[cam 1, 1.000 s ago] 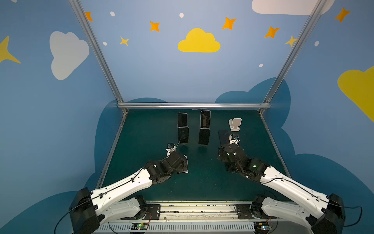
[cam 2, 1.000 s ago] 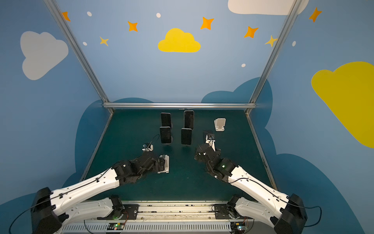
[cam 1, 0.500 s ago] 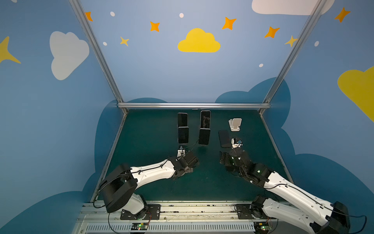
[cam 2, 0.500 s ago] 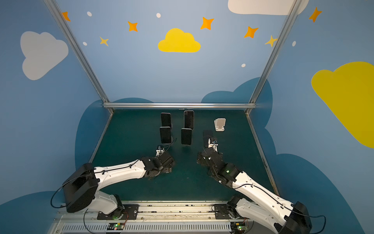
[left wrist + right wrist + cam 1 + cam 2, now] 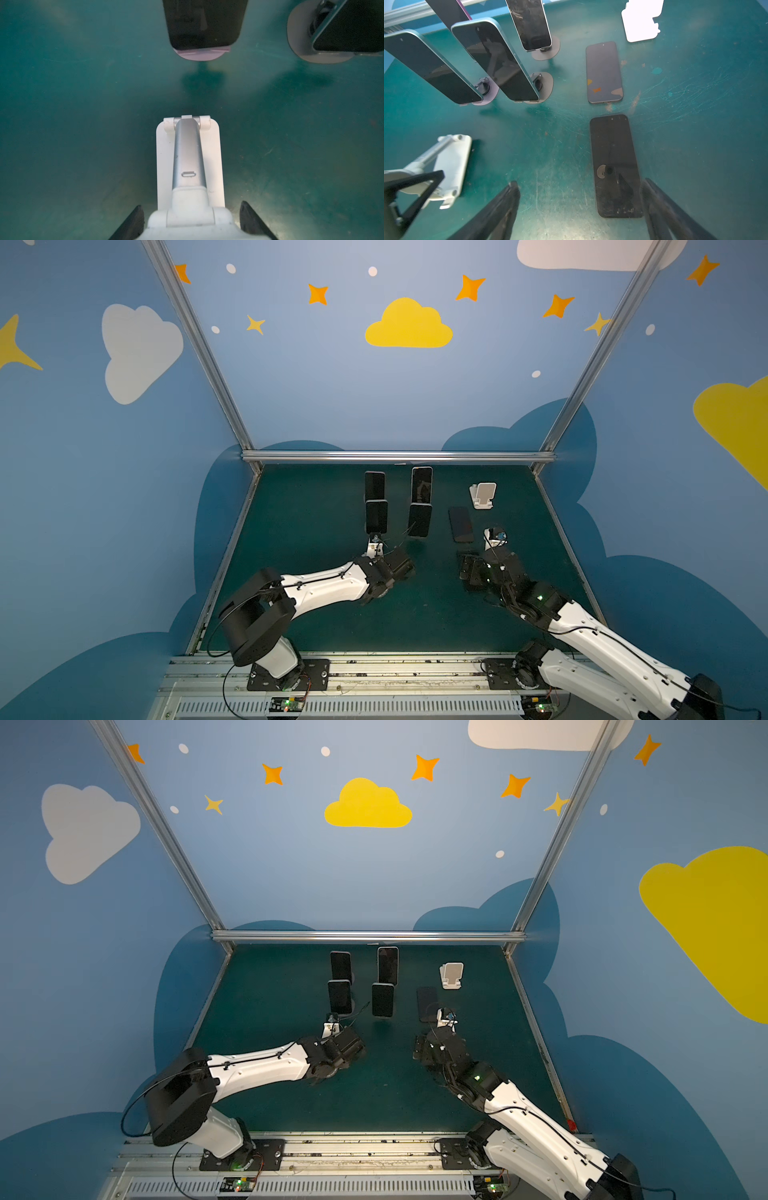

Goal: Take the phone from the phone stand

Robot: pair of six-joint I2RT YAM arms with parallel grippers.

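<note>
Your left arm has swung in toward the middle over the last second. Your left gripper (image 5: pixel 401 566) has drawn its jaws from wide apart to a narrow gap around the head of the white phone stand (image 5: pixel 190 158). In the left wrist view the black fingers (image 5: pixel 137 220) flank that head closely, but you cannot tell whether the pads already press on it.

Your right gripper (image 5: pixel 579 182) has backed off toward its base and hangs with jaws spread wide, pinching nothing. The phone (image 5: pixel 614 162) lies flat on the green mat (image 5: pixel 695 145) below it, between the two fingers and close beside one. Whether it touches that finger is unclear.

The stand carries no phone, so the removal itself looks done. What remains, by my reading, is securing or setting aside the stand. Keep the left move slow, because a pink-based stand (image 5: pixel 200 55) with its own phone sits just ahead.

Another flat phone (image 5: pixel 461 524) and an empty white stand (image 5: pixel 484 495) lie beyond the right gripper. Upright phones on stands (image 5: pixel 377 516) sit farther left in a top view.
</note>
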